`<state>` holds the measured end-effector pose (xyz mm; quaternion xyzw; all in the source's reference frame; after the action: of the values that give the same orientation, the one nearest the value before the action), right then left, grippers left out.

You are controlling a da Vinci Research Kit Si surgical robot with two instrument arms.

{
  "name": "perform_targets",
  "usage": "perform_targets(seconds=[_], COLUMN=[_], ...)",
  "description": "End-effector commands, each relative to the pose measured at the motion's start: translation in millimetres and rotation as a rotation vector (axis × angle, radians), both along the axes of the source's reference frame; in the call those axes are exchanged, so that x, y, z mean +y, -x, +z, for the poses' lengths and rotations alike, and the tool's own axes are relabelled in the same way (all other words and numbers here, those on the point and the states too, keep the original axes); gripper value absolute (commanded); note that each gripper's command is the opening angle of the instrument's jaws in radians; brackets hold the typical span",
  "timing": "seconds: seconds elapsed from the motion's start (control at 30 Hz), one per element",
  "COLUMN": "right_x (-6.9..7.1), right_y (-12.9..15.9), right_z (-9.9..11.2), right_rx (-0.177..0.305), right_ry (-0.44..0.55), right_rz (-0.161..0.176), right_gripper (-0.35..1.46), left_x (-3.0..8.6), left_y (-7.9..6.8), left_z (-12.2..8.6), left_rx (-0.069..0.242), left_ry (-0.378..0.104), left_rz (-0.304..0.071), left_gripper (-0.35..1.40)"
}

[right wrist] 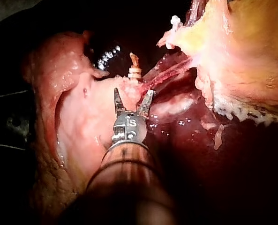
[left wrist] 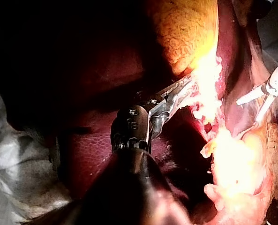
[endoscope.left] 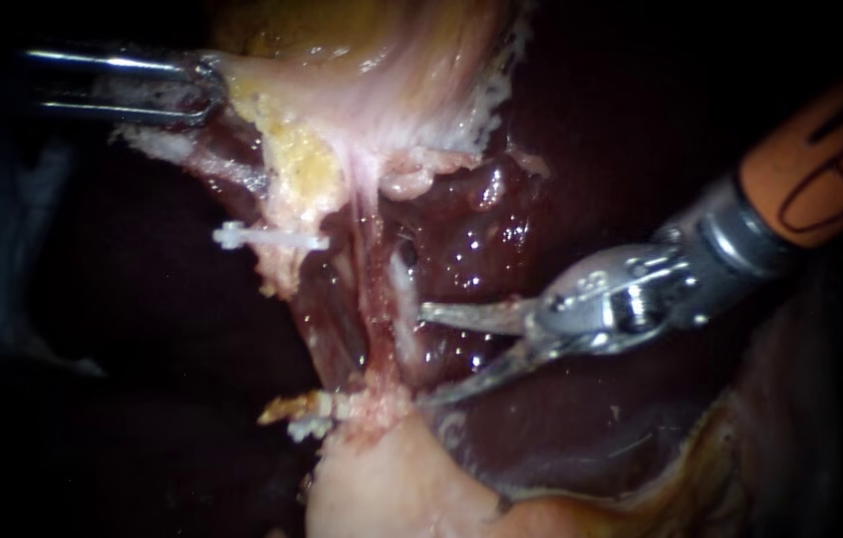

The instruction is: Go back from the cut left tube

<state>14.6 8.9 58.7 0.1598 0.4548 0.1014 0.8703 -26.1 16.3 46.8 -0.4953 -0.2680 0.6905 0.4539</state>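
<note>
Endoscope view: right instrument (endoscope.left: 425, 357), centre right, jaws spread, tips just beside the pale tube (endoscope.left: 404, 299). Left instrument (endoscope.left: 204, 92), upper left, jaws pinching pale tissue (endoscope.left: 342, 90).

Free behind the right instrument, crowded ahead of it

Back along the shaft of the right instrument (endoscope.left: 431, 357) the way is free: only dark liver (endoscope.left: 641, 438) lies beneath it and nothing crosses it. Ahead of its parted jaws (nothing sits between them) stand the pale tube (endoscope.left: 404, 299), just beside the upper tip, and the stretched strands (endoscope.left: 367, 249). A white clip (endoscope.left: 267, 239) sticks out beyond those. Below the lower tip rises a pale tissue mound (endoscope.left: 392, 488). The left instrument (endoscope.left: 210, 85), clamped on the pale tissue edge (endoscope.left: 257, 85), is well apart at the upper left.
</note>
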Motion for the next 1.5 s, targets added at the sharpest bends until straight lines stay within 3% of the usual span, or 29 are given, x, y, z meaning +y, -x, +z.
perform_targets(seconds=[0.03,0.23,0.6,1.1,1.5], right_x=[0.2,1.5,2.2,2.2,2.2], right_y=[0.6,4.0,4.9,5.4,5.6], right_z=[0.0,-0.2,-0.6,-0.6,-0.7], right_rx=[0.002,0.004,0.000,-0.004,-0.006], right_ry=[-0.005,-0.007,-0.003,-0.002,-0.002], right_rz=[0.001,-0.004,0.000,0.005,0.007], right_gripper=[1.43,1.43,1.45,1.43,1.43], left_x=[0.0,0.1,-0.1,-1.0,-1.1], left_y=[0.0,-0.1,0.2,3.6,4.6], left_z=[0.0,0.1,0.8,5.2,5.8], left_rx=[0.000,0.000,0.001,-0.002,0.001], left_ry=[0.000,0.000,0.004,0.019,0.019], left_rz=[0.000,0.001,-0.001,0.010,0.016], left_gripper=[-0.35,-0.35,-0.35,-0.35,-0.35])
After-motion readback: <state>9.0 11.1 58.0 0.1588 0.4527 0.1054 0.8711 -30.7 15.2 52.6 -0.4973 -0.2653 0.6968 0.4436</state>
